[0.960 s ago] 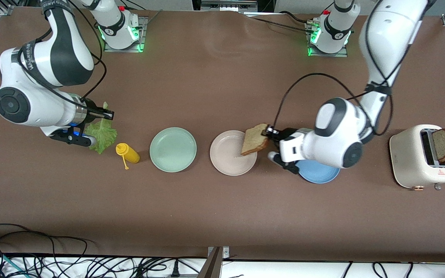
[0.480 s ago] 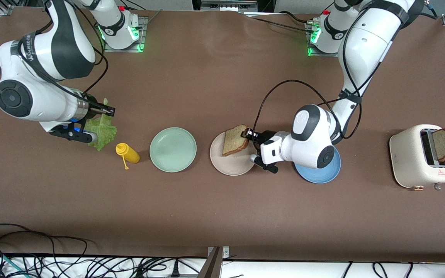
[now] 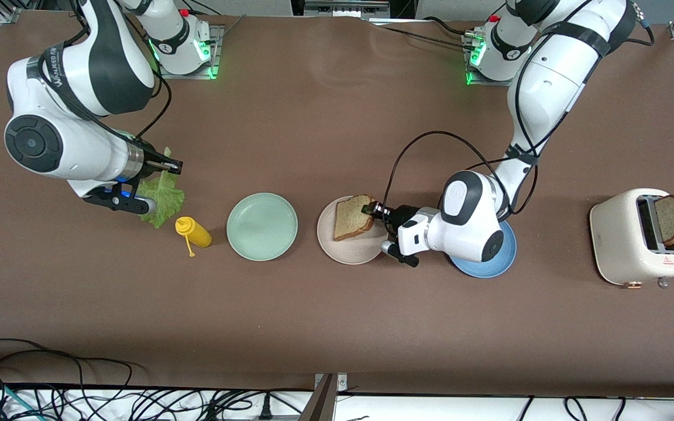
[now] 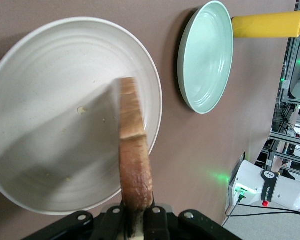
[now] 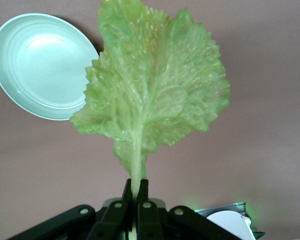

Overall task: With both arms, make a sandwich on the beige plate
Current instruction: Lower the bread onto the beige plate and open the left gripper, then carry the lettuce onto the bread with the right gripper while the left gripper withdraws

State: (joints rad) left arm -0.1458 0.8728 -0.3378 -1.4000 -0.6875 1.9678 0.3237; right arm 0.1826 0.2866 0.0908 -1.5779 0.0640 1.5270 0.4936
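Note:
A brown-crusted bread slice point(image 3: 351, 217) point(image 4: 135, 165) hangs tilted, low over the beige plate point(image 3: 337, 251) point(image 4: 50, 125), and my left gripper point(image 3: 369, 209) point(image 4: 137, 225) is shut on its crust edge. Whether the slice touches the plate I cannot tell. My right gripper point(image 3: 173, 168) point(image 5: 136, 192) is shut on the stem of a ruffled green lettuce leaf point(image 3: 161, 196) point(image 5: 155, 85), up over the table at the right arm's end. Another bread slice point(image 3: 673, 217) stands in the toaster point(image 3: 635, 240).
A mint-green plate point(image 3: 262, 226) point(image 5: 35, 65) point(image 4: 205, 55) lies beside the beige plate. A yellow squeeze bottle point(image 3: 193, 232) lies between it and the lettuce. A blue plate point(image 3: 489, 263) sits under the left arm's wrist. Cables run along the table's front edge.
The left arm has carried the bread from the plate's rim to over its middle and lowered it. The right arm has shifted the lettuce a little toward the plates.

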